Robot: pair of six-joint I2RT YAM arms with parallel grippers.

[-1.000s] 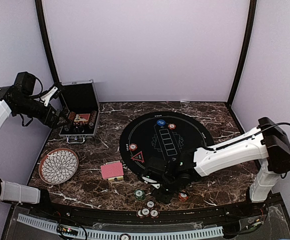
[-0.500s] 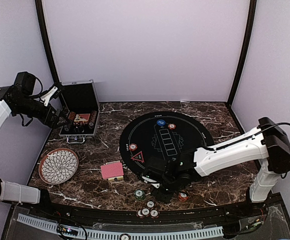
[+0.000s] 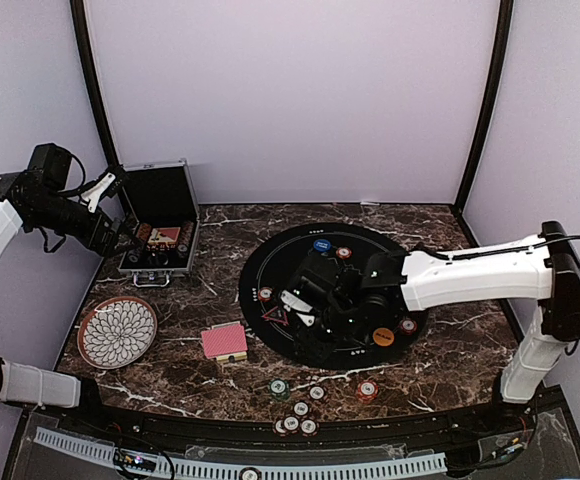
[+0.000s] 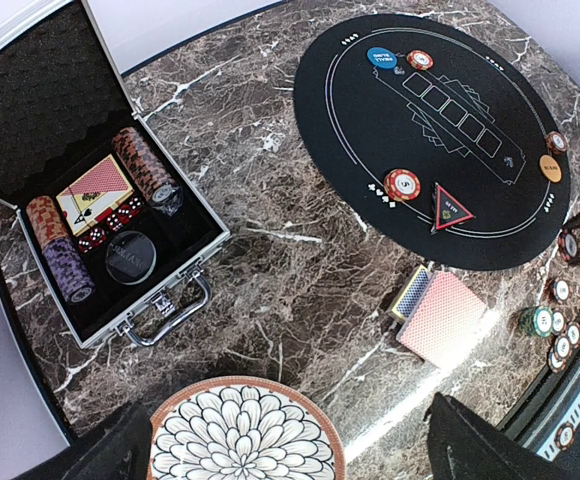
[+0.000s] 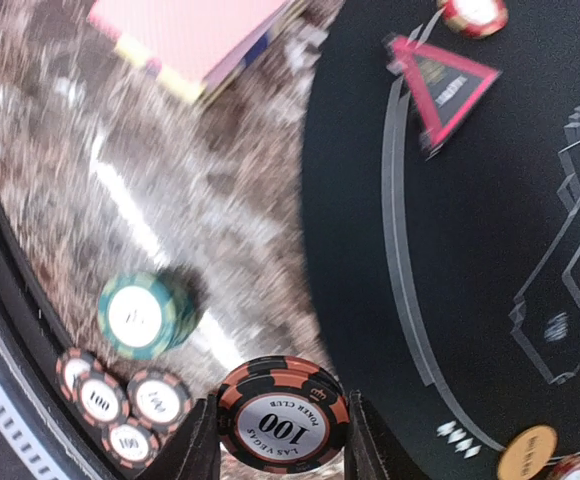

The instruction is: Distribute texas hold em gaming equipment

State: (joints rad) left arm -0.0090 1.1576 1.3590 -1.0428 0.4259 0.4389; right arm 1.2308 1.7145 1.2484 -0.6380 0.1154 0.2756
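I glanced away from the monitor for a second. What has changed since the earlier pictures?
The right gripper, earlier low at the near edge of the mat, has swung farther out over its left side, shut on a stack of black-and-red chips. The left gripper, card deck, plate and case stayed put.

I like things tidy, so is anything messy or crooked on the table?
Mostly the red-backed card deck. It lies off the black mat on the marble, turned at an angle, and a lower layer sticks out one side. Nothing looks spilled or broken.
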